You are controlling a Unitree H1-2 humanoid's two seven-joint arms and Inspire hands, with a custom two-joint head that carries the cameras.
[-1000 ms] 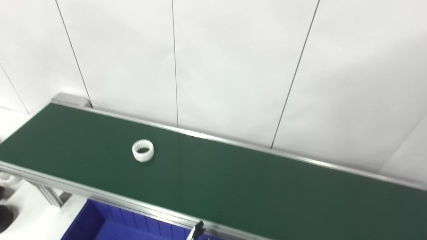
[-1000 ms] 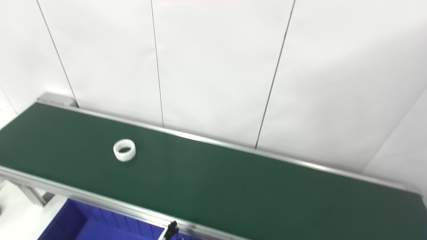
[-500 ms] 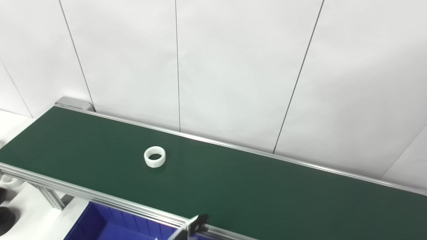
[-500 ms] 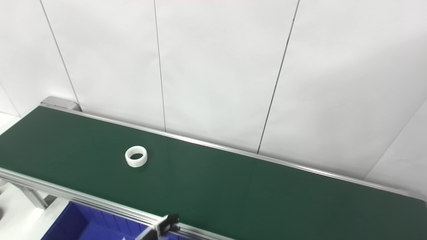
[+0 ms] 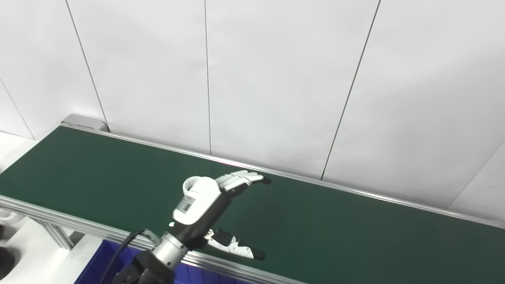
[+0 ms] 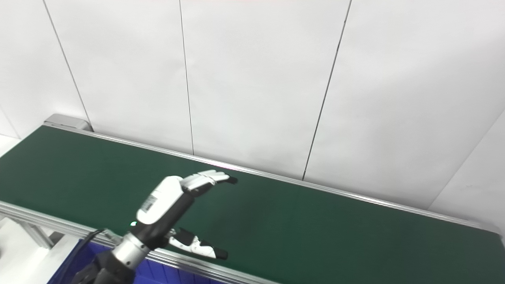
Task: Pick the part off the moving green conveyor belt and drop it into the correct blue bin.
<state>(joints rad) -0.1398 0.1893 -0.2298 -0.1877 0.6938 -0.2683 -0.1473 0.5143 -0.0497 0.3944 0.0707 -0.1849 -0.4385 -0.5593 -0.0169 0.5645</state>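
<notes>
Over the green belt point(image 5: 355, 232), left hand point(image 5: 205, 205) newly risen, fingers point(image 5: 240, 179) spread, covering white ring point(image 5: 190, 183)

A dark green conveyor belt point(image 5: 323, 221) is edged by silver aluminium rails point(image 5: 79, 227). A white ring part point(image 5: 190, 184) is seen against it. The left hand point(image 5: 205, 205) is clad in white with black fingertips point(image 5: 266, 180) and a barcode label. A blue bin point(image 5: 100, 264) and white wall panels point(image 5: 276, 79) with thin dark seams are shown.

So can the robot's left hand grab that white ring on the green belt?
Probably yes. The left hand is open above the green belt, with the white ring peeking out just behind it. Nothing sits between them, though the ring is mostly hidden.
</notes>
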